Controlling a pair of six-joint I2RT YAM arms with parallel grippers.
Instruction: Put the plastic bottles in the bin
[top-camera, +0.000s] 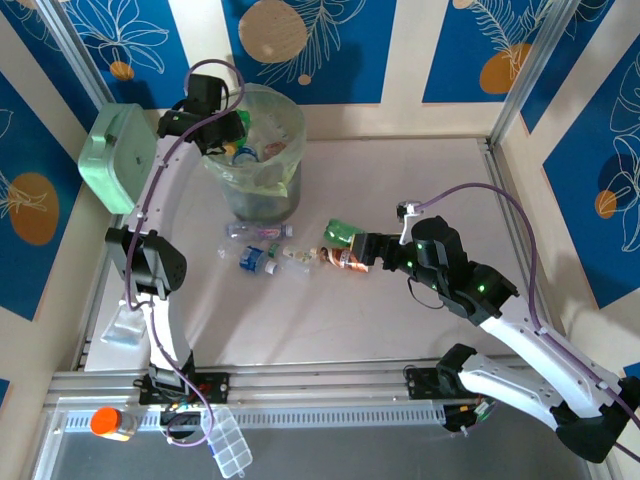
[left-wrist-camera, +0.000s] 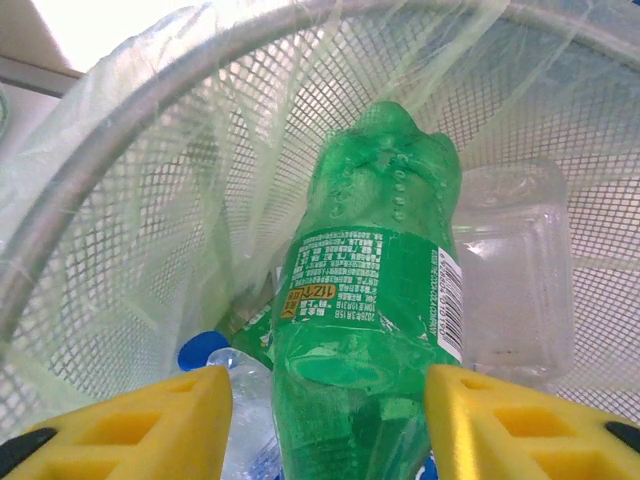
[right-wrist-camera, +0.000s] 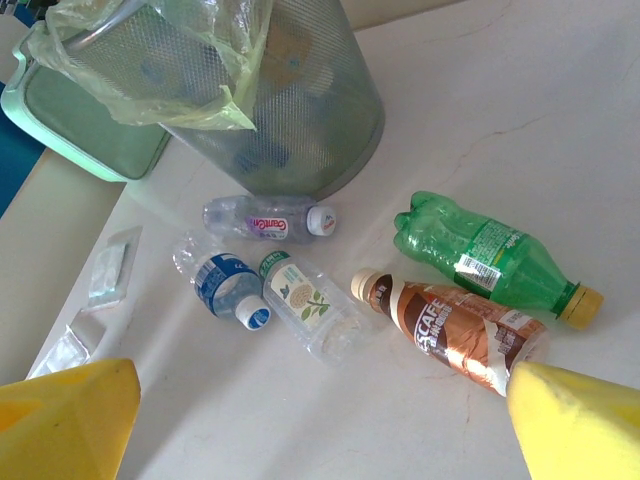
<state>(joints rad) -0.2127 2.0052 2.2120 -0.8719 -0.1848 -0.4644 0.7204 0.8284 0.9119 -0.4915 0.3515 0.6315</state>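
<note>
My left gripper (top-camera: 225, 135) hangs over the bin (top-camera: 262, 175), a mesh basket with a pale-green liner (left-wrist-camera: 130, 200). A green plastic bottle (left-wrist-camera: 375, 300) lies base-away between its yellow fingers (left-wrist-camera: 150, 425); a gap shows on the left side, so the jaws stand open around it. Below are clear bottles with blue caps. My right gripper (top-camera: 355, 250) stands open above the table (right-wrist-camera: 320, 420). Under it lie a brown coffee bottle (right-wrist-camera: 455, 335), a green bottle with yellow cap (right-wrist-camera: 485, 255) and three clear bottles (right-wrist-camera: 265, 220), (right-wrist-camera: 222, 285), (right-wrist-camera: 305, 300).
A mint-green box (top-camera: 120, 155) stands left of the bin. Clear plastic packets (top-camera: 125, 325) lie at the table's left edge. A clear square container (left-wrist-camera: 515, 270) sits inside the bin. An orange-capped item (top-camera: 112, 423) and a small clear organiser (top-camera: 230, 445) rest near the front rail.
</note>
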